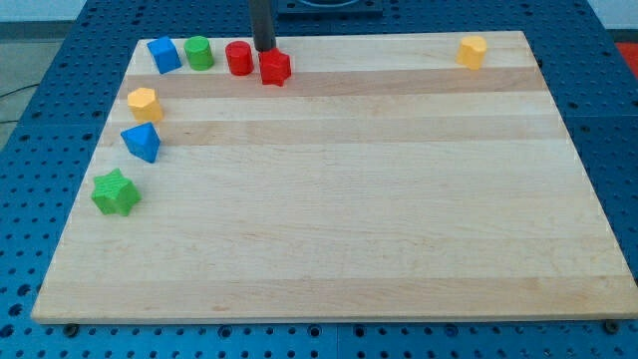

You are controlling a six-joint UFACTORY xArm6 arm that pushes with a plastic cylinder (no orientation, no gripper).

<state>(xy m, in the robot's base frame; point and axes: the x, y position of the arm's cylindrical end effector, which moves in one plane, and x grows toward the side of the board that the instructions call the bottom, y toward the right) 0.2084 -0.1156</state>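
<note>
My tip [264, 49] stands at the view's top, just above the red star-like block [275, 67] and right beside the red cylinder [238, 58]; it looks to touch or nearly touch both. Left of the red cylinder sit a green cylinder [198, 52] and a blue cube-like block [163, 55]. Down the left side lie a yellow hexagonal block [145, 103], a blue triangular block [142, 142] and a green star block [116, 192].
Another yellow block [473, 51] sits alone near the top right corner of the wooden board [349, 199]. The board rests on a blue perforated table [30, 179].
</note>
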